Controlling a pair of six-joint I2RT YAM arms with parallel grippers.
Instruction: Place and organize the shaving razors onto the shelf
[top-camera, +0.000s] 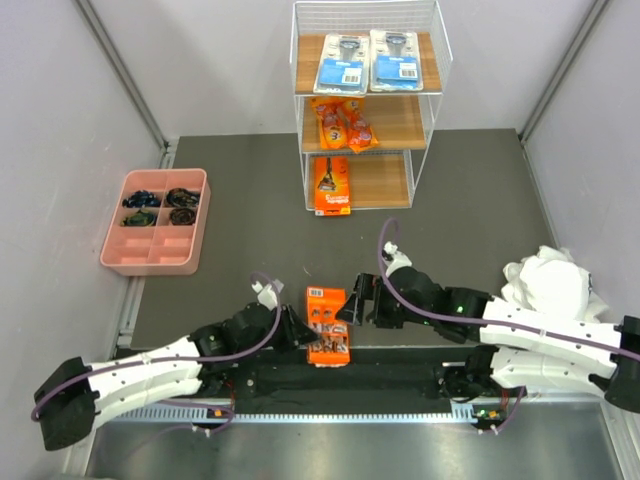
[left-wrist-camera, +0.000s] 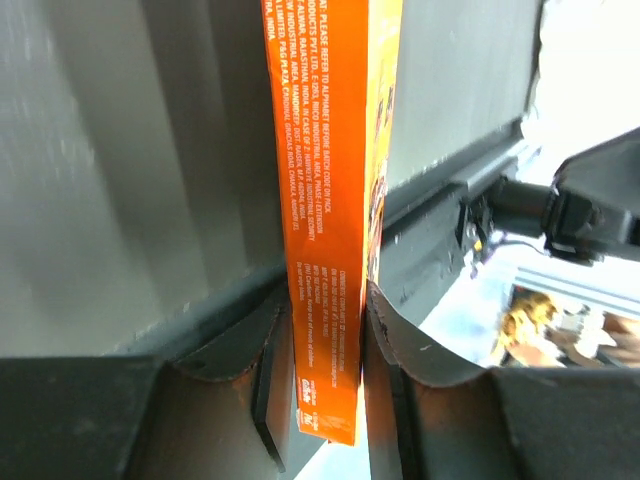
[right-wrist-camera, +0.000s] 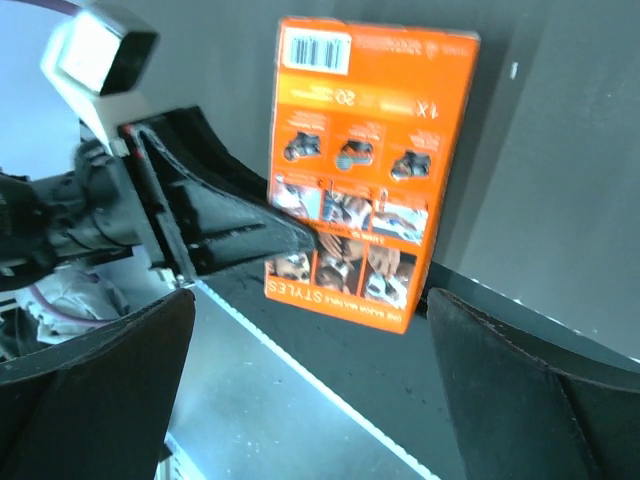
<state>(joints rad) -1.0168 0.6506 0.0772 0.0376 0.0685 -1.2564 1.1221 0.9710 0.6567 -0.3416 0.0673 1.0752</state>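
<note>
Close in, my left tool (left-wrist-camera: 328, 372) pinches the orange card (top-camera: 328, 325) at the near edge of the worktop (top-camera: 250, 200). My right tool (top-camera: 350, 310) stands wide just beside it, holding nothing. I judge that card the only pack left to place. Farther off, the shelf (top-camera: 400, 120) carries five: blue blister cards (top-camera: 343, 62) on top, orange pouches (top-camera: 343, 124) in the middle, long box (top-camera: 332, 185) below. The pink tray (top-camera: 110, 262) and white cloth (top-camera: 548, 282) sit well aside; I see nothing in the way.

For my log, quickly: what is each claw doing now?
Left claw: closed on the orange card.
Right claw: open, holding nothing.
</note>
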